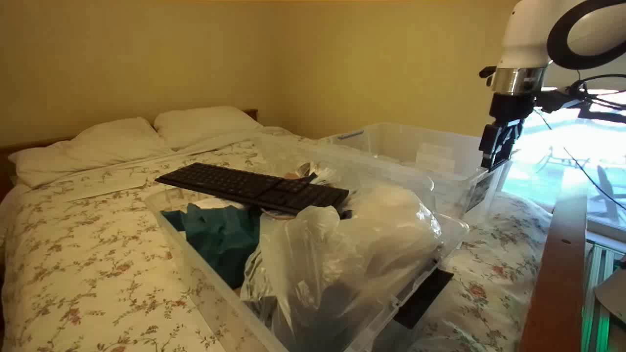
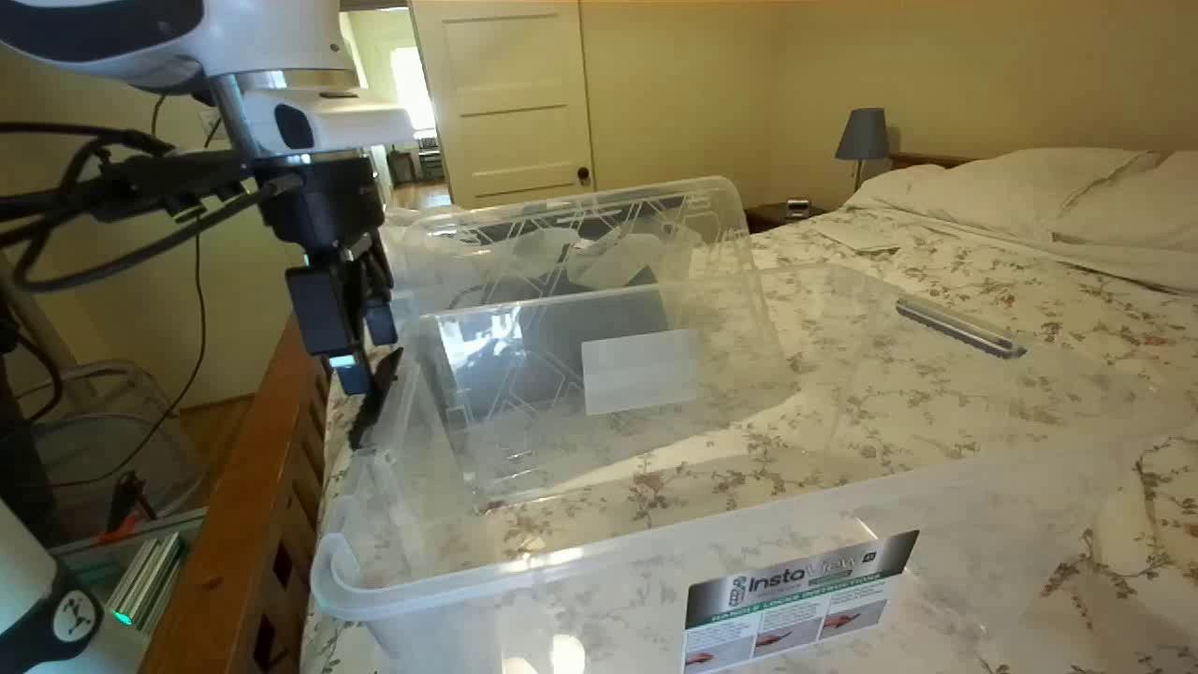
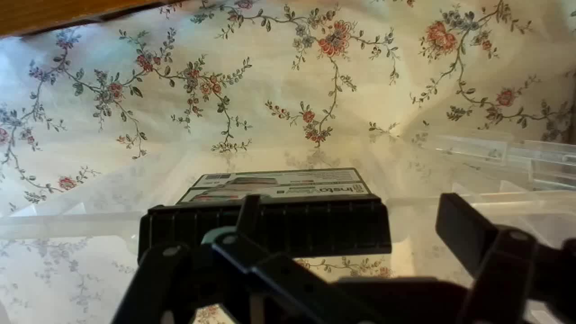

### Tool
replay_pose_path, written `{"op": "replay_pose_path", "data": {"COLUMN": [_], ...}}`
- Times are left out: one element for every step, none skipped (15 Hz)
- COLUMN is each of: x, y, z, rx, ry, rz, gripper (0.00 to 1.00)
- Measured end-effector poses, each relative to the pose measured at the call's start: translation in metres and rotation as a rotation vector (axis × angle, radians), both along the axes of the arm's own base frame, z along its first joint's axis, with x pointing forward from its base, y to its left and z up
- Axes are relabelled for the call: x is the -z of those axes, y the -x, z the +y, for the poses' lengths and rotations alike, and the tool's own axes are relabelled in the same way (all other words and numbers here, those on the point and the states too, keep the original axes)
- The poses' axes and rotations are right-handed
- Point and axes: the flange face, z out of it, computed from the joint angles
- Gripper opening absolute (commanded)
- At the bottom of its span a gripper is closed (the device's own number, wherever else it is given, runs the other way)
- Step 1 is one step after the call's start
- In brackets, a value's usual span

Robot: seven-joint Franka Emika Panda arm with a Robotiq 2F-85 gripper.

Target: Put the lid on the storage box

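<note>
A clear storage box stands on the bed in both exterior views [image 1: 447, 134] [image 2: 562, 559]. It has a black ridged handle [image 2: 376, 398] on its end, which also shows in the wrist view [image 3: 315, 231]. A clear patterned panel, seemingly the lid [image 2: 725, 220], stands tilted behind this box; it also shows in an exterior view [image 1: 386, 171]. A second clear box [image 1: 195, 274] is full. My gripper [image 2: 367, 348] is open at the black handle, pointing down [image 1: 496, 159]. In the wrist view [image 3: 352, 213] one finger overlaps the handle; contact cannot be told.
The full box holds a black keyboard [image 1: 254, 186], a teal cloth [image 1: 220, 237] and plastic bags [image 1: 342, 259] that rise above its rim. A wooden bed rail [image 2: 243, 505] runs beside the gripper. Pillows [image 1: 205, 124] lie at the head of the bed.
</note>
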Motion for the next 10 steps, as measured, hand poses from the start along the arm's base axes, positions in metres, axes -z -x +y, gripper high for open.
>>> {"op": "replay_pose_path", "data": {"x": [0.0000, 0.0000, 0.0000, 0.0000, 0.0000, 0.0000, 0.0000, 0.0000, -0.0008, -0.0048], "y": [0.0000, 0.0000, 0.0000, 0.0000, 0.0000, 0.0000, 0.0000, 0.0000, -0.0005, -0.0023], "z": [0.0000, 0.0000, 0.0000, 0.0000, 0.0000, 0.0000, 0.0000, 0.0000, 0.0001, 0.0012], "rx": [0.000, 0.000, 0.000, 0.000, 0.000, 0.000, 0.000, 0.000, 0.000, -0.004], "ry": [0.000, 0.000, 0.000, 0.000, 0.000, 0.000, 0.000, 0.000, 0.000, 0.002], "rz": [0.000, 0.000, 0.000, 0.000, 0.000, 0.000, 0.000, 0.000, -0.003, -0.017], "gripper": [1.00, 1.00, 1.00, 1.00, 1.00, 1.00, 1.00, 1.00, 1.00, 1.00]}}
